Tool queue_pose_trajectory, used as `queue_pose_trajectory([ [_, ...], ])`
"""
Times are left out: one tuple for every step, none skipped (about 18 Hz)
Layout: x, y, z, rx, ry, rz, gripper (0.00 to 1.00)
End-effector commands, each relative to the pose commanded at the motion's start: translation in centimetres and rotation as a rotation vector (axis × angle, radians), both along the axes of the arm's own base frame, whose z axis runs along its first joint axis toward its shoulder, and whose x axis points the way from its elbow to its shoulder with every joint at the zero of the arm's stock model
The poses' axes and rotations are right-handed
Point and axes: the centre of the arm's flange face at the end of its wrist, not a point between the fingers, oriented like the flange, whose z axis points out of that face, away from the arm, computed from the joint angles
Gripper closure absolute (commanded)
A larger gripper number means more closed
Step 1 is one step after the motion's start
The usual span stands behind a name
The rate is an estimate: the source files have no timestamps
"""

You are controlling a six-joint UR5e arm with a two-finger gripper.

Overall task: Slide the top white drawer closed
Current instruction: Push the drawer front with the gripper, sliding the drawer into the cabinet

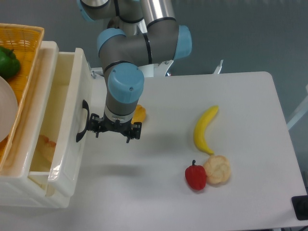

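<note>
Nearest the camera, a red pepper [196,176] touched a pale bun [217,169] on the white table [250,120], with a banana [204,129] just beyond them. At left, the top drawer [62,130] stood part-open, a pale food piece [47,148] inside it. The gripper [114,131] pressed against the drawer's front beside the black handle [82,127]; its jaws were wide open, and it held nothing visible. An orange object [139,114] lay behind it. Farthest back, a basket [24,53] held a green pepper [8,62].

You see the top white drawer [67,120] in glossy, smooth plastic, its black handle [82,121] matt. The basket [25,53] is woven orange wicker. The table [250,106] looks smooth, matt white.
</note>
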Motion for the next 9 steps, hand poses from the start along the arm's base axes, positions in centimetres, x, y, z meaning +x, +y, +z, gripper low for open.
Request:
queue_pose_trajectory([
  [0.2,0.1,-0.1,-0.001,-0.001,-0.003,0.0],
  [0.3,0.2,-0.2,-0.001,-0.001,-0.008,0.0],
  [0.5,0.3,-0.2,-0.002,-0.002,-0.011,0.0],
  [0.7,0.3,-0.1,-0.001,-0.001,-0.014,0.0],
  [0.7,0.3,0.2,0.003,0.001,-0.012,0.0],
  [0.9,0.4,0.2,0.003,0.001,-0.014,0.0],
  [1.4,0.6,0.3,0.002,0.001,-0.014,0.0],
  [1.6,0.8,0.3,0.002,0.0,-0.01,0.0],
  [1.7,0.8,0.4,0.001,0.002,-0.007,0.0],
])
